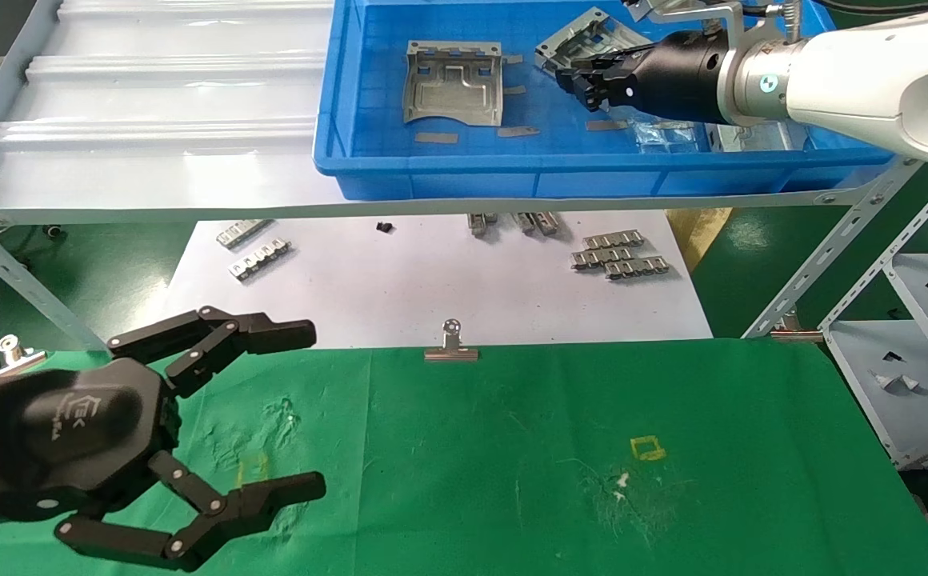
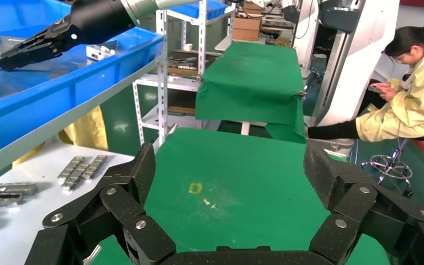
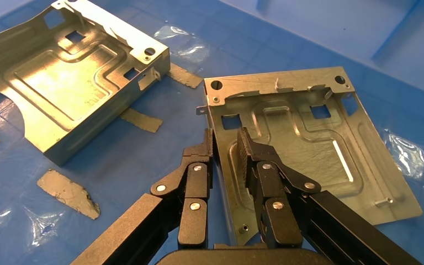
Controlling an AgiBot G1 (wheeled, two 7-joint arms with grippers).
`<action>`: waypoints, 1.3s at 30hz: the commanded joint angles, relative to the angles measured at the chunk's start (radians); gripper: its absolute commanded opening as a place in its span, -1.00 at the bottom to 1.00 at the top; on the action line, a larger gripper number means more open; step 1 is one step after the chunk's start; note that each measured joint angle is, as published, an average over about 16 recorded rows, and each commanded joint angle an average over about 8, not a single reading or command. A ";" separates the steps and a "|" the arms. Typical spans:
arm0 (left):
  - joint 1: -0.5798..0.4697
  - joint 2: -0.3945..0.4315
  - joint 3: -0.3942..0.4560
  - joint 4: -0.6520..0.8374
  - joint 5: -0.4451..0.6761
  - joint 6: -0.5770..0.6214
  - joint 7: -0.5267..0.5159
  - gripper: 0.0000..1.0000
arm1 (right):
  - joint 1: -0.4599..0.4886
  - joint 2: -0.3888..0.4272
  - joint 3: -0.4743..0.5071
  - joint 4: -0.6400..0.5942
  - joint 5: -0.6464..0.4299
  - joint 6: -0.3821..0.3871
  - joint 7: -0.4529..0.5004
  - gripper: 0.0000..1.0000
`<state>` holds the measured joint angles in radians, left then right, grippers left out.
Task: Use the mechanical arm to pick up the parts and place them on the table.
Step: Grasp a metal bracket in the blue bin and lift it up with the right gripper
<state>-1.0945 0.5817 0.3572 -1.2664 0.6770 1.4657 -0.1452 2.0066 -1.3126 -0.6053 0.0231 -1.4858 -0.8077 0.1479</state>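
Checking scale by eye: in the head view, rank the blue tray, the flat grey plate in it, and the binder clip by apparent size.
1. Blue tray
2. Grey plate
3. Binder clip, though it sits nearer the camera

In the head view the right gripper covers the lower right of the second part in the blue tray, so only its upper and left portions show. In the right wrist view the fingers straddle this part's near edge; if they touch it cannot be told. The left gripper body beside the desk is cut by the picture's edge.
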 commanded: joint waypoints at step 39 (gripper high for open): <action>0.000 0.000 0.000 0.000 0.000 0.000 0.000 1.00 | 0.149 0.190 0.010 0.067 0.025 -0.570 -0.242 -1.00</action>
<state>-1.0946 0.5815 0.3577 -1.2664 0.6767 1.4655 -0.1449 2.1503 -1.1239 -0.5952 0.0917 -1.4589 -1.3846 -0.1003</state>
